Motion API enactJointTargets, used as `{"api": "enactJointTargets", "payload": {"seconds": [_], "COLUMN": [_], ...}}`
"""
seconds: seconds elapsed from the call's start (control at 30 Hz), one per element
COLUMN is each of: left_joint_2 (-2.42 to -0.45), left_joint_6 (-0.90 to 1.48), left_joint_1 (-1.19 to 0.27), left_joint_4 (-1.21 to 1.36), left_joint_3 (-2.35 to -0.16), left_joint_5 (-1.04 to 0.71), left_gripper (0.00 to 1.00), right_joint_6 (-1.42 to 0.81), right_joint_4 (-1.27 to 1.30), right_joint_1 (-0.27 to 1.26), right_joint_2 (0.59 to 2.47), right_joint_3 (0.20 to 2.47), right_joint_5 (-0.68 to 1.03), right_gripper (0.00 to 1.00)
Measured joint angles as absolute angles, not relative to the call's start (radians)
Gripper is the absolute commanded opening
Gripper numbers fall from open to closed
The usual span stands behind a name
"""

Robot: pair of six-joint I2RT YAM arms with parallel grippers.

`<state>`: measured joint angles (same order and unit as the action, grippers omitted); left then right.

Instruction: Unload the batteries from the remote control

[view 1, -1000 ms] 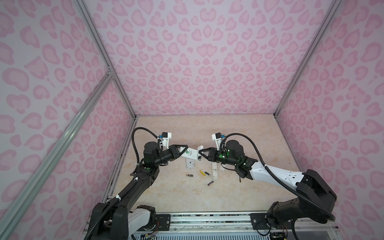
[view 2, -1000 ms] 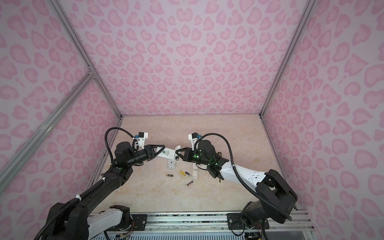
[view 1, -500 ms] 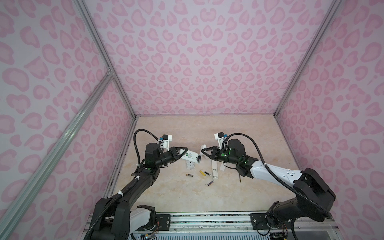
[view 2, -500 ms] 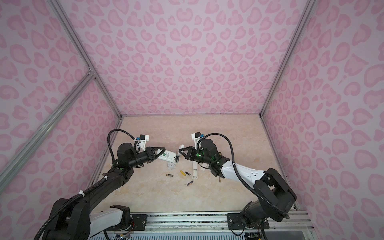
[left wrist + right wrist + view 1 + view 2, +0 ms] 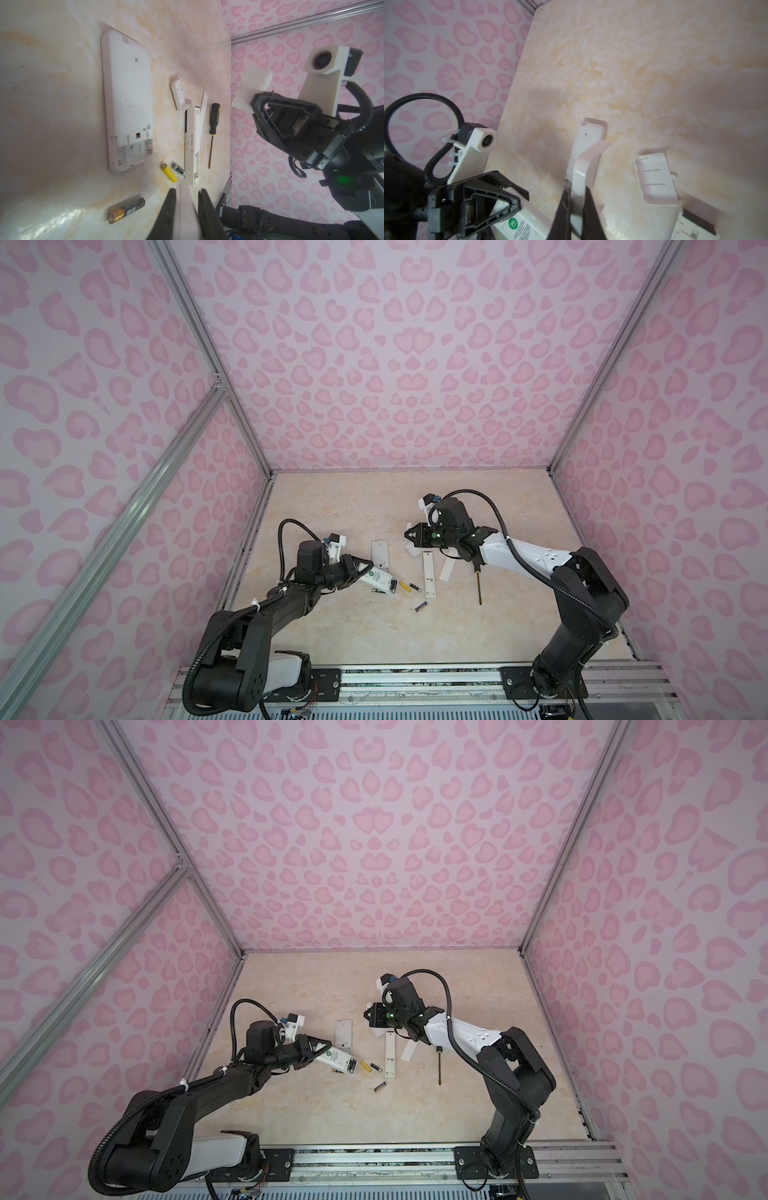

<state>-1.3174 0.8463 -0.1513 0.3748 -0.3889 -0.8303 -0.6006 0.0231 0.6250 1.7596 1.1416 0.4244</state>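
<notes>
Both grippers clamped, four batteries loose on the table (image 5: 374, 497)

My left gripper (image 5: 365, 569) is closed on the edge of the white remote with the green sticker (image 5: 379, 577), and my right gripper (image 5: 408, 533) pinches a thin white cover panel (image 5: 584, 166) raised off the surface. I see a black-and-gold battery (image 5: 126, 210) just beside the held remote. A yellow battery (image 5: 404, 586) and a dark battery (image 5: 414, 586) lie side by side between it and the slim white remote (image 5: 429, 580), and a purplish battery (image 5: 421, 606) sits nearer the front rail (image 5: 415, 674). The wide white remote (image 5: 126, 99) lies face down with its bay empty, and the screwdriver (image 5: 478, 587) lies apart on the right
</notes>
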Motion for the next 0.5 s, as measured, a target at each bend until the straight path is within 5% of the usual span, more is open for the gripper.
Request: {"api": "enactJointTargets", "payload": {"seconds": [0.5], "left_joint_2": [-1.379], "left_joint_6": [0.677], "left_joint_1": [-0.035], "left_joint_4": [0.073], "left_joint_3": [-0.562], "left_joint_5": [-0.861], "left_gripper": [0.04], "right_joint_6": [-0.306], "right_joint_4": [-0.366], "right_joint_1": [0.598], "right_joint_2": [2.125], "right_joint_3": [1.554], "right_joint_5": [0.251], "right_gripper": [0.03]}}
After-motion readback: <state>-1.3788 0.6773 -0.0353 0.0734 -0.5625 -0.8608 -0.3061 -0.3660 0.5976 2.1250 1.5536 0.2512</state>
